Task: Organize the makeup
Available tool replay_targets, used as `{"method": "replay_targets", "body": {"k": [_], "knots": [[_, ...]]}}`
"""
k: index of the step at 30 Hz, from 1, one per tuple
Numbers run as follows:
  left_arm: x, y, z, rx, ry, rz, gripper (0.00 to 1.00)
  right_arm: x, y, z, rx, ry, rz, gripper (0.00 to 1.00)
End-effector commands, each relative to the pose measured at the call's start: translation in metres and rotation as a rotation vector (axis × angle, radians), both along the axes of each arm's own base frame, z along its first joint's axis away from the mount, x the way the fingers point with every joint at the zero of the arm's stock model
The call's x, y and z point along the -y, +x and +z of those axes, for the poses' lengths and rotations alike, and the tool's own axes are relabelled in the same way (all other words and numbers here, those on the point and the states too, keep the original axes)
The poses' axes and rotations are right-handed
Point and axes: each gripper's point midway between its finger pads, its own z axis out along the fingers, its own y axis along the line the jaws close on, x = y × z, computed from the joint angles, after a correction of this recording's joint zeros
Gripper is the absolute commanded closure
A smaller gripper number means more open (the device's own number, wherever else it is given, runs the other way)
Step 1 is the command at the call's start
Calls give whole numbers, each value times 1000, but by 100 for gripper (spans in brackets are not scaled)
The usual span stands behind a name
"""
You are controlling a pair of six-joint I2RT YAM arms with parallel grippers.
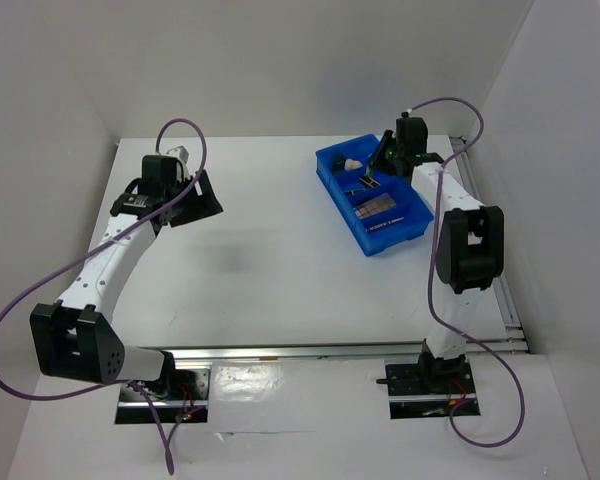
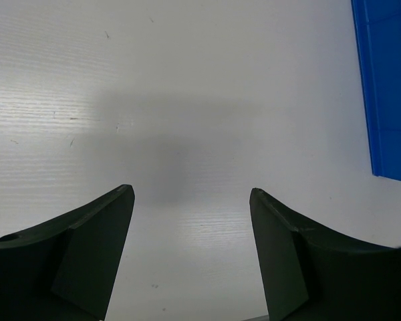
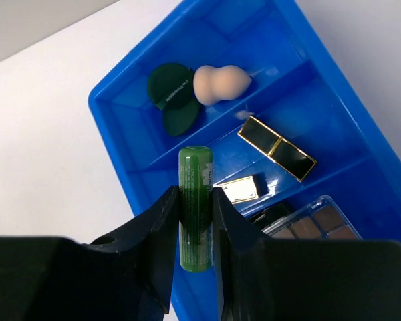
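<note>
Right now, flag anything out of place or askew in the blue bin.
Nothing spilled or damaged. Only the green tube is unplaced, clamped in the right gripper above the blue bin; one lipstick lies slanted.

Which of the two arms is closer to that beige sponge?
Right. The right gripper, holding a green tube, hangs over the blue bin near the sponge; the left gripper is far off across the table, open.

Green tube (image 3: 196,167) pinched lengthwise in right hand (image 3: 196,197), above blue bin (image 3: 113,144). In far compartment: beige sponge (image 3: 220,83) on its side, touching two overlapping dark green round pieces (image 3: 172,87). Mid-bin: two black-gold lipstick tubes (image 3: 277,148) lying flat, apart. Pinkish-brown palette (image 3: 317,224) nearer, shades showing, partly hidden.
</note>
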Motion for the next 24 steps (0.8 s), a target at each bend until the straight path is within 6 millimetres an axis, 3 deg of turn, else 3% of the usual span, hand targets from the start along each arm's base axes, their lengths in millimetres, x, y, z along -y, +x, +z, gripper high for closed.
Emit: {"method": "replay_targets", "body": {"k": [1,7,10,11,12,14,16,19,22,24], "knots": [[1,2,14,57,-9,-14,17,-10,14,4,22,129,-45,91],[-1,1,12,48,-2,-7,17,-19,26,-7,-1,196,-51,84],[-1,1,12,48,-2,-7,17,-20,29,-16,-16,201,-57,74],[-2,1,12,50,5,-13,17,-20,29,-21,-25,200,-58,65],[-2,1,12,50,5,-13,17,-20,29,-21,-25,200,-58,43],[-3,1,12,51,11,-6,17,-21,29,-21,-27,205,-50,28],[-3,1,12,51,11,-6,17,-20,25,-5,1,200,-42,18],[-1,3,13,57,-3,-7,17,-13,23,16,55,152,-46,14],[1,2,14,57,-9,-14,17,3,11,50,117,70,-72,13],[0,1,17,66,-10,-14,17,18,-6,73,134,10,-110,5]]}}
